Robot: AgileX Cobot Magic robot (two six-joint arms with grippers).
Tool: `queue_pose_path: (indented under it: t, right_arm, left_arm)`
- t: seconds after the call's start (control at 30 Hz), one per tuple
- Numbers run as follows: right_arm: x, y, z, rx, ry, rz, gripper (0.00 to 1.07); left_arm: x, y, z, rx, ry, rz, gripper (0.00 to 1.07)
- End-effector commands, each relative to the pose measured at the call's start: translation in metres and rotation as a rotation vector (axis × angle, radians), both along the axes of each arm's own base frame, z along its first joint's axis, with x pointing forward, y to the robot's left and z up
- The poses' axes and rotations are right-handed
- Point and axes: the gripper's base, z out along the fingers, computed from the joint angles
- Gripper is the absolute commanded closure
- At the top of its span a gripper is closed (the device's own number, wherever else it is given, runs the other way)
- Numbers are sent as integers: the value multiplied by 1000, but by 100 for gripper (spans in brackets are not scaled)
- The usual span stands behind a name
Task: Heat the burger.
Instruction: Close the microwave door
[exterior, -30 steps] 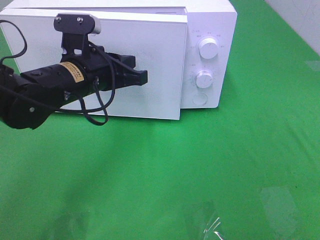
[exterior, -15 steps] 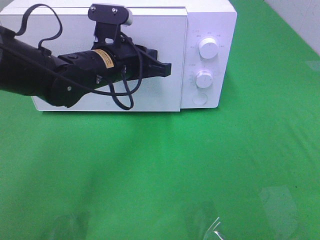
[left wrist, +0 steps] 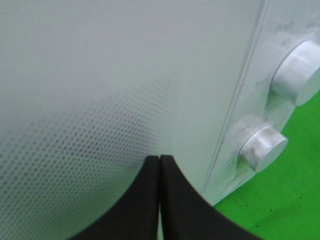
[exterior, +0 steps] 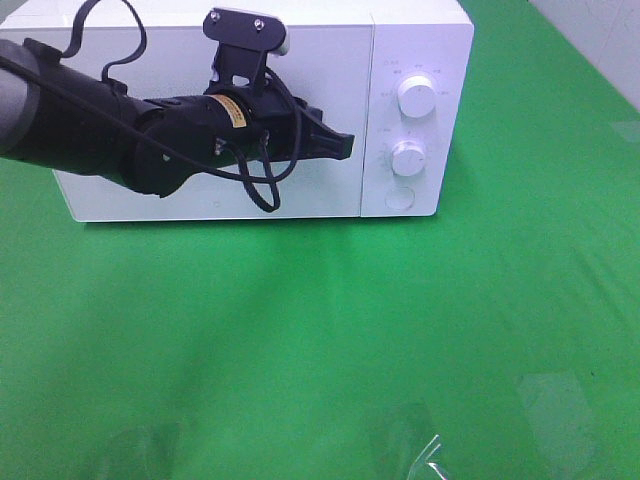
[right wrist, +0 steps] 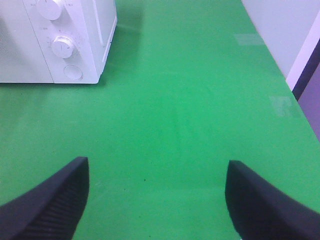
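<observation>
The burger is out of view. A white microwave point(exterior: 330, 70) stands at the back of the green table with its door flush against the body. My left gripper point(exterior: 345, 145) is shut with nothing in it, and its tip rests against the door's right edge, just left of the control panel. The left wrist view shows the closed fingertips point(left wrist: 170, 172) pressed together on the dotted door, beside two round knobs point(left wrist: 262, 147). My right gripper point(right wrist: 157, 167) is open and holds nothing, hanging over bare green table in front and to the right of the microwave point(right wrist: 85, 45).
The control panel carries an upper knob point(exterior: 416, 95), a lower knob point(exterior: 409, 158) and a round button point(exterior: 400, 197). Green cloth point(exterior: 330, 340) covers the table in front of the microwave. A grey wall point(right wrist: 280, 30) borders the table's right side.
The microwave door has swung from ajar to shut. My left gripper moved right and back with it, ending at the door's right edge. The right gripper has not moved.
</observation>
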Motion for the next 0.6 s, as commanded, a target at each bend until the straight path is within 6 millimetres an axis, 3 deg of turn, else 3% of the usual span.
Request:
queue_pose_path:
  t: [0.03, 0.13, 0.2, 0.23, 0.27, 0.3, 0.33, 0.37, 0.4, 0.43, 0.47, 0.6]
  right_arm:
    - [-4, 0, 1, 9, -38, -3, 32]
    - [-4, 0, 1, 9, -38, -3, 32]
    - [-4, 0, 1, 9, -38, -3, 32]
    - [-4, 0, 1, 9, -38, -3, 32]
    - [-4, 0, 1, 9, -38, -3, 32]
    - [-4, 0, 1, 9, -38, -3, 32]
    - [-4, 0, 1, 9, -38, -3, 32]
    - [-4, 0, 1, 9, -38, -3, 32]
    - [-4, 0, 1, 9, -38, -3, 32]
    - [-4, 0, 1, 9, -38, -3, 32]
    - [-4, 0, 1, 9, -38, -3, 32]
    - [-4, 0, 1, 9, -38, -3, 32]
  left_arm:
    - [0, 2, 16, -36, 64, 47, 107]
    - [-10, -4, 18, 6, 119, 14, 107]
    - [-30, -12, 22, 85, 231, -41, 94]
    - [-30, -12, 22, 85, 231, -41, 94]
    - [-40, -14, 23, 125, 285, -66, 66]
    - [-40, -14, 23, 125, 285, -66, 66]
    - [-44, -15, 24, 139, 305, -75, 54]
    - [-44, -15, 24, 139, 305, -75, 54]
    - [-53, -17, 23, 174, 353, -95, 28]
    - [-53, -17, 23, 174, 353, -95, 28]
    - [-62, -19, 21, 207, 420, -108, 5]
    - [-75, -17, 21, 252, 531, -123, 7]
